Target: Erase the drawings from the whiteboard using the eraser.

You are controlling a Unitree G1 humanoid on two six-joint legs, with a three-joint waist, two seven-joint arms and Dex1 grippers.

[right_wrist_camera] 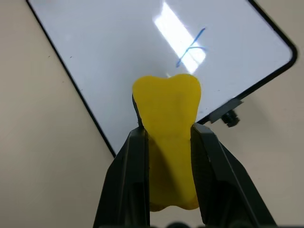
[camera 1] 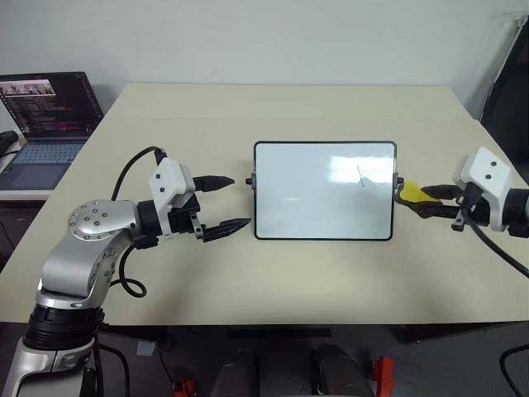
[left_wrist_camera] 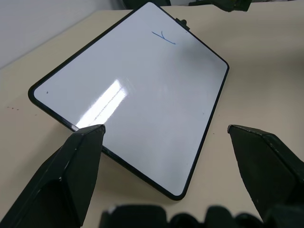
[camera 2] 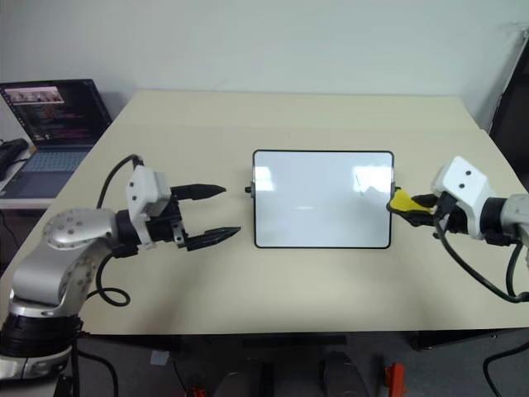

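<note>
The whiteboard (camera 1: pixel 324 190) lies flat in the middle of the beige table, black-framed, with one short forked blue drawing (camera 1: pixel 361 175) near its far right corner, also seen as a forked stroke (right_wrist_camera: pixel 191 47). My right gripper (camera 1: pixel 420 198) hovers just off the board's right edge, shut on the yellow eraser (right_wrist_camera: pixel 167 137), which pokes out toward the board. My left gripper (camera 1: pixel 230 203) hangs open just left of the board's left edge, its fingers (left_wrist_camera: pixel 76 166) spread wide with nothing between them.
An open laptop (camera 1: pixel 45 124) sits on a side surface at the far left. Bare table (camera 1: pixel 289 273) surrounds the board on all sides. A dark object stands at the far right edge of the scene.
</note>
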